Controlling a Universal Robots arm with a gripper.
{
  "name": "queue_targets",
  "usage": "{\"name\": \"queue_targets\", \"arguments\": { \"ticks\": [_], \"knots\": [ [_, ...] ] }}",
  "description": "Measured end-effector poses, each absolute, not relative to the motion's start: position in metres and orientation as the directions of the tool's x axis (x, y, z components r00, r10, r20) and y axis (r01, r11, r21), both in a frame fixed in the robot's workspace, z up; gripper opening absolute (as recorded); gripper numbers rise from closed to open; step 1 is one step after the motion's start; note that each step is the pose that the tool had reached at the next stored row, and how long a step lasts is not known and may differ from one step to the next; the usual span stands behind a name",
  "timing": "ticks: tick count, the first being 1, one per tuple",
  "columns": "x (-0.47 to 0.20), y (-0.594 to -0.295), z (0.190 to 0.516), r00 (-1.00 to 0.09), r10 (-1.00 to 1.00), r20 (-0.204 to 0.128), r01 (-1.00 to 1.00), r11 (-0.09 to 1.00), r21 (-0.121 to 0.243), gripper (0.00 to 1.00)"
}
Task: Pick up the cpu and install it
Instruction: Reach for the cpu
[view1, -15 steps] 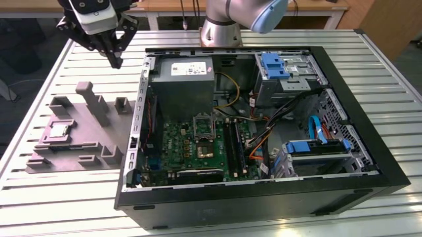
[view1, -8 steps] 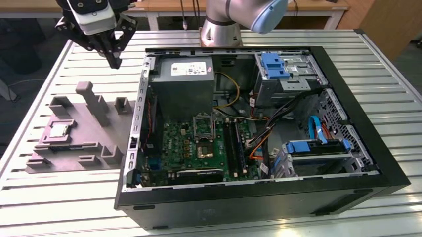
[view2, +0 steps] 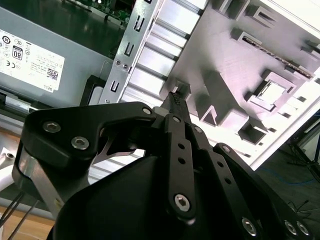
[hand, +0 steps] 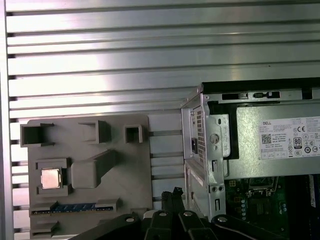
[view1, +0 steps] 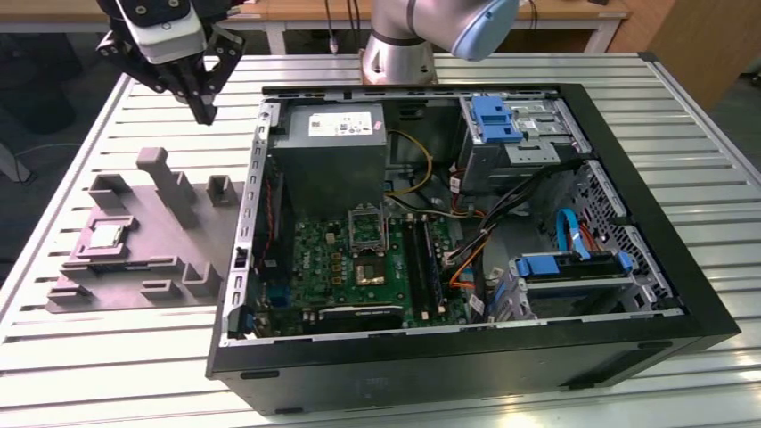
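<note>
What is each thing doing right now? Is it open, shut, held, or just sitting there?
gripper: shut, holding nothing, up above the table.
cpu: lying flat in a pocket of the grey tray, not held.
grey tray: flat on the table, beside the computer case.
computer case: lying on its side, open, its insides showing.

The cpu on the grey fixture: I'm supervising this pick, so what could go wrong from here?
The cpu lies flat in a walled recess of the grey fixture, beside a tall post; the gripper, hovering aside, could clip either coming down. Seated so low, it might slip or tilt when grasped.
</note>
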State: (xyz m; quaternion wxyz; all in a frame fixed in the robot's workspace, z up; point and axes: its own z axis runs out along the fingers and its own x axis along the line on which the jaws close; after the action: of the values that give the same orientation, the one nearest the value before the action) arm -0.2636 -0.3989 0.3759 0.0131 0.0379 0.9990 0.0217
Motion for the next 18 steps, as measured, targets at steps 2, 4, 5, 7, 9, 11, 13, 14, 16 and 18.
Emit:
{"name": "queue_targets", "arguments": {
  "ticks": [2, 4, 5, 7, 9, 11, 13, 14, 16, 18],
  "knots": [
    [-0.2643, -0.3989, 0.3757, -0.997, 0.076, -0.025, 0.075, 0.996, 0.044, 0.11],
    [-0.2649, -0.3989, 0.3756, -0.997, 0.076, -0.024, 0.075, 0.996, 0.044, 0.11],
    [-0.2653, -0.3989, 0.3754, -0.997, 0.076, -0.024, 0.075, 0.996, 0.044, 0.11],
    [-0.2658, -0.3989, 0.3753, -0.997, 0.076, -0.025, 0.075, 0.996, 0.044, 0.11],
    [-0.2664, -0.3989, 0.3751, -0.997, 0.076, -0.024, 0.075, 0.996, 0.044, 0.11],
    [-0.2674, -0.3989, 0.3750, -0.997, 0.076, -0.024, 0.075, 0.996, 0.044, 0.11],
    [-0.2684, -0.3989, 0.3747, -0.997, 0.076, -0.024, 0.075, 0.996, 0.044, 0.11],
    [-0.2689, -0.3989, 0.3747, -0.997, 0.076, -0.024, 0.075, 0.996, 0.044, 0.11],
    [-0.2697, -0.3989, 0.3746, -0.997, 0.076, -0.024, 0.075, 0.996, 0.044, 0.11],
    [-0.2702, -0.3989, 0.3744, -0.997, 0.076, -0.024, 0.075, 0.996, 0.044, 0.11]
  ]
}}
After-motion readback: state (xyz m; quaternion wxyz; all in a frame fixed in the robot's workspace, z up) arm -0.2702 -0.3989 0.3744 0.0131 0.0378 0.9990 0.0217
